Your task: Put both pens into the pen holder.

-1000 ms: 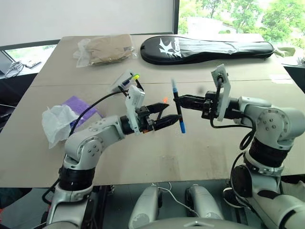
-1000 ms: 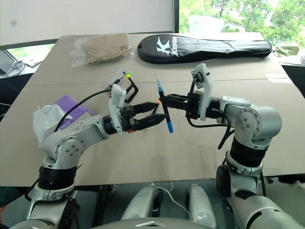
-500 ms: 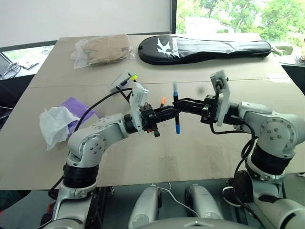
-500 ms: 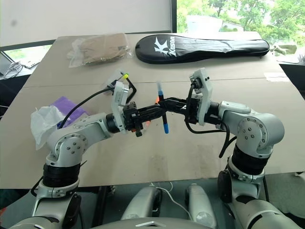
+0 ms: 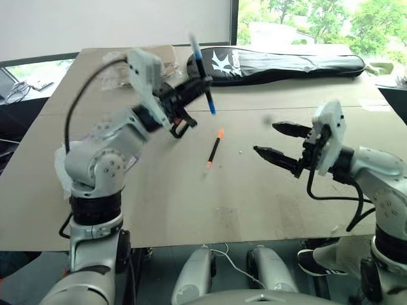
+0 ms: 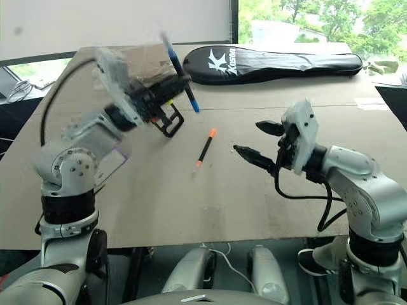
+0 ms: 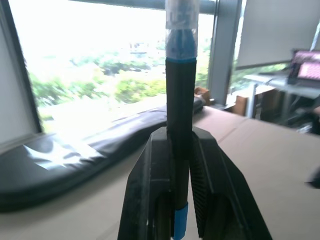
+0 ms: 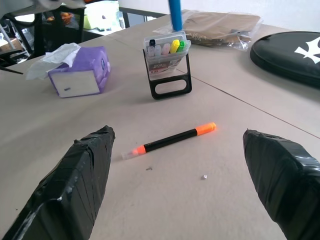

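Two pens are waiting: the blue pen [image 5: 202, 75] is sitting pinched in the left gripper [image 5: 191, 89], whose fingers [image 7: 150, 190] are clamping its barrel, raised above the pen holder [image 8: 166, 60]. The orange pen [image 5: 213, 149] is lying flat on the worktop [image 5: 191, 203], apart from the holder. The right gripper [image 5: 280, 141] is hovering with its fingers [image 8: 75, 175] spread wide and empty. Dropping the blue pen in well probably means tipping it upright over the holder's mouth before letting go.
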